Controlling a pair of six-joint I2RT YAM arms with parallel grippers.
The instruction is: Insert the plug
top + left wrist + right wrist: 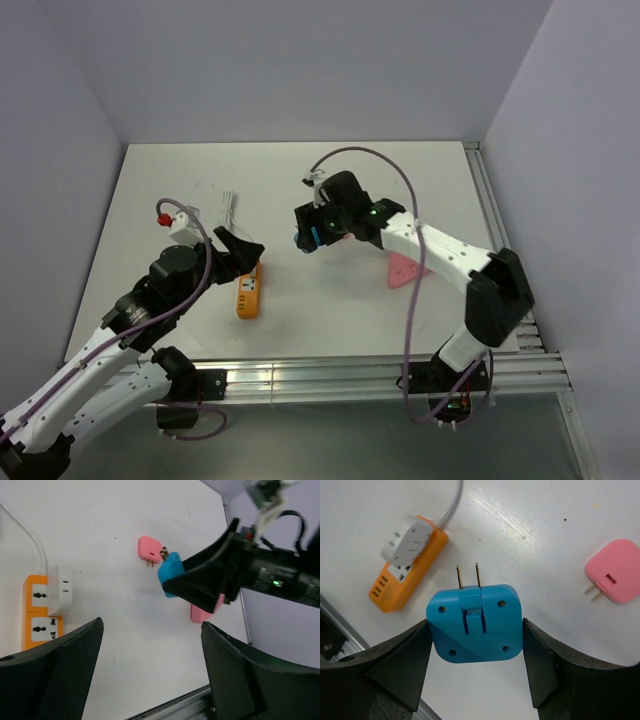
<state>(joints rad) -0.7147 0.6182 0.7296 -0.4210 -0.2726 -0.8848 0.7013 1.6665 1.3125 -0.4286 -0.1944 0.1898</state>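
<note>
Blue plug (474, 625) clamped in right claw (476, 630), prongs (468, 576) pointing outward; left claw (150, 625) wide.

The plug (475, 625): bright-blue, rounded-square body with four small holes (one per corner) and two flat metal prongs, folded out. It is clamped by its side edges in the right gripper (476, 630), raised above the table (330, 180) centre, prongs pointing left.

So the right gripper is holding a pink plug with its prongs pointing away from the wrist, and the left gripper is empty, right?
Not pink: the right wrist view shows the right gripper holding the blue plug; the pink plug lies loose on the table. The rest stands, left gripper empty.
</note>
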